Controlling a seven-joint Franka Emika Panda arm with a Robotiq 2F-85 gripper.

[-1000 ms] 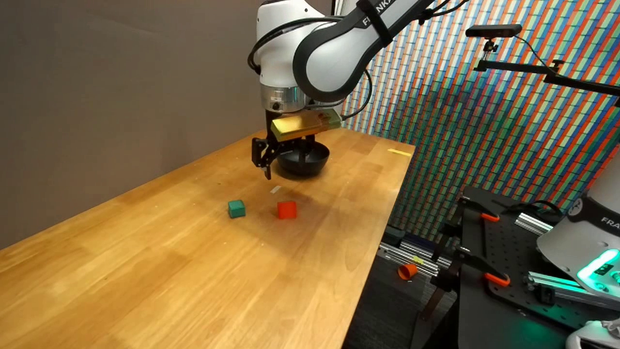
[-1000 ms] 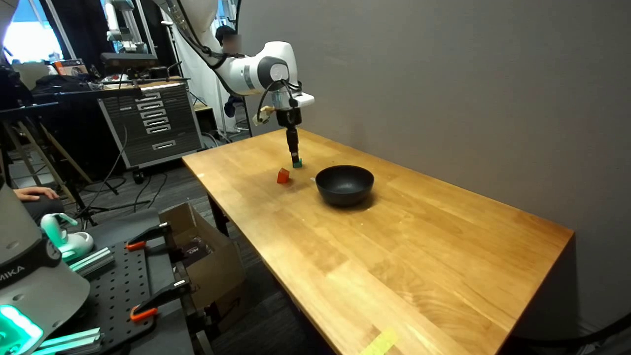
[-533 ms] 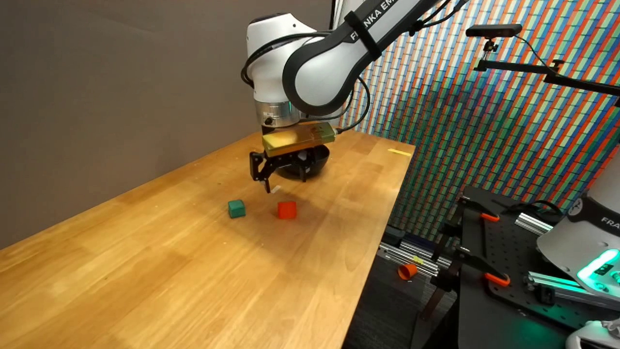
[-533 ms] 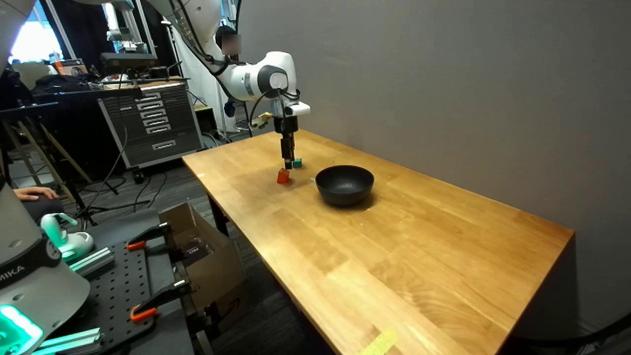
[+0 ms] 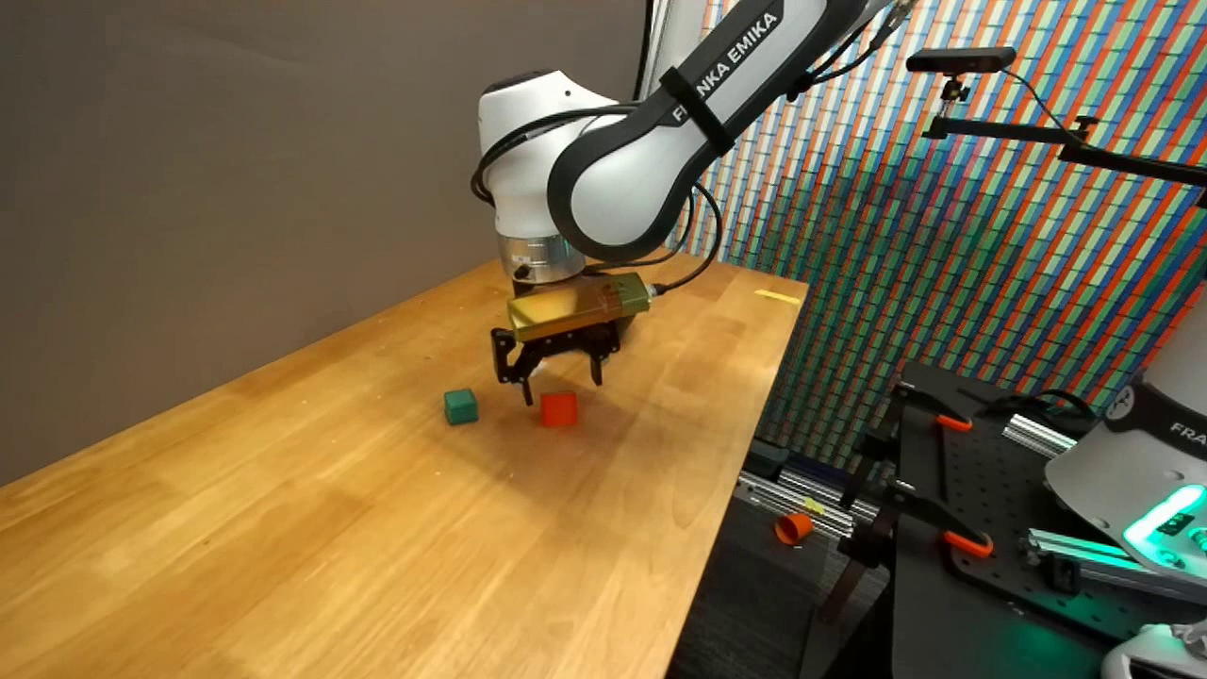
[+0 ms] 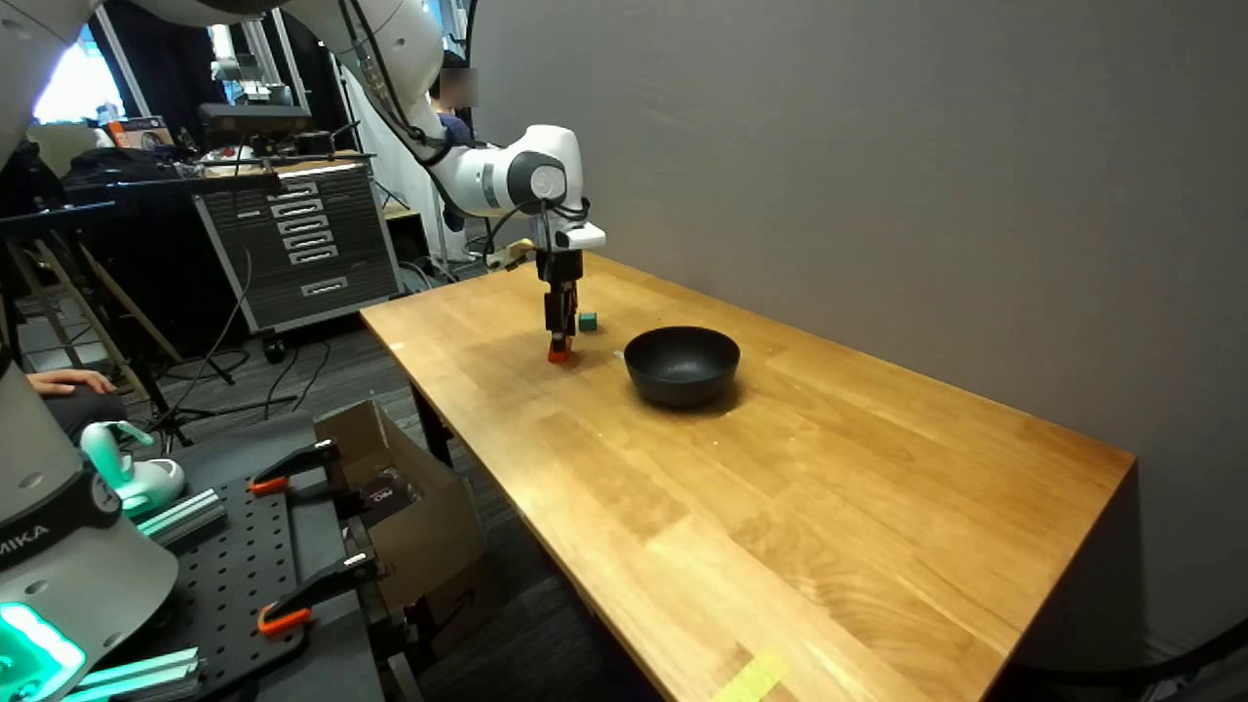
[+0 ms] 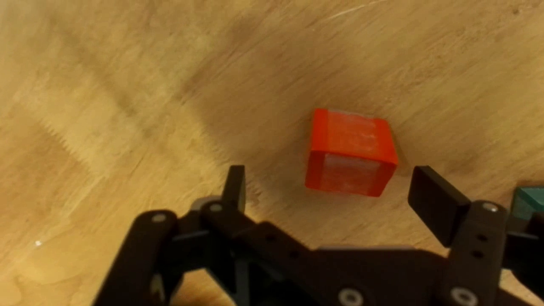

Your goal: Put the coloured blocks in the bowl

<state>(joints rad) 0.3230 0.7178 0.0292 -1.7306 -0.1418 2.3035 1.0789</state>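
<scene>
The red block (image 5: 558, 409) sits on the wooden table, and it shows in an exterior view (image 6: 559, 357) partly covered by the fingers. In the wrist view the red block (image 7: 352, 148) lies between and slightly ahead of the open fingertips, touching neither. My gripper (image 5: 563, 389) is open and empty, low over the table by the red block; it also shows in the wrist view (image 7: 327, 170). The green block (image 5: 461, 405) sits beside the red one and is cut by the wrist view's right edge (image 7: 529, 199). The black bowl (image 6: 682, 366) stands nearby, mostly hidden behind the gripper in an exterior view.
The wooden table (image 6: 829, 507) runs along a grey wall (image 6: 877, 195). A strip of yellow tape (image 5: 778, 296) lies near one end of the table. The robot's black mounting table (image 5: 943, 585) with clamps stands beside it, across a gap.
My gripper has come down and moved over to the red block, away from in front of the green block in an exterior view. It has stayed open. The blocks and bowl have not moved.
</scene>
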